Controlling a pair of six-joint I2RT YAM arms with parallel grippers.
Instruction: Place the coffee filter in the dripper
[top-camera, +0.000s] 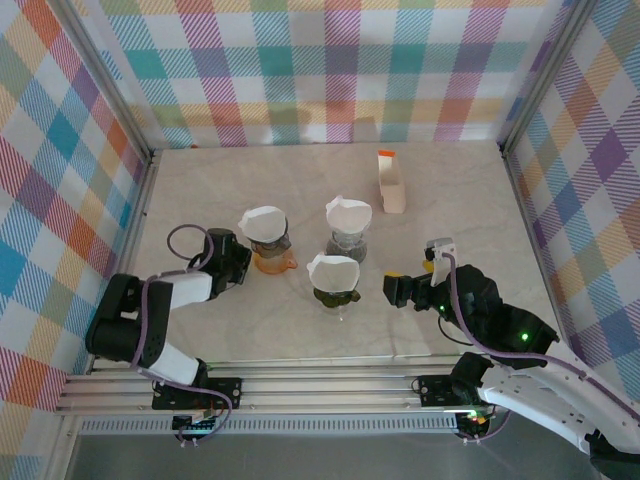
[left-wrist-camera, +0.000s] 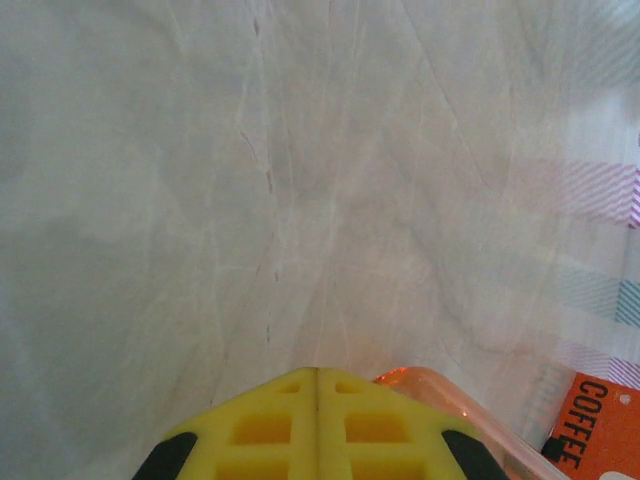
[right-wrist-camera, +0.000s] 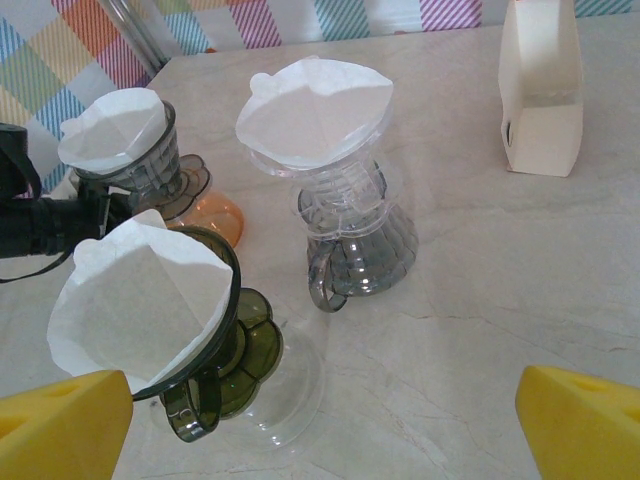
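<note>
White paper coffee filter (right-wrist-camera: 140, 300) tilted in dark-green translucent dripper (right-wrist-camera: 238, 352); right gripper (right-wrist-camera: 322, 425) spread, left gripper (left-wrist-camera: 317, 385) pressed together; likely next: left gripper opens.

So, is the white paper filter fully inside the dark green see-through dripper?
In, but tilted: the white paper filter sticks out past one side of the dark green dripper, whose opposite rim shows bare.
</note>
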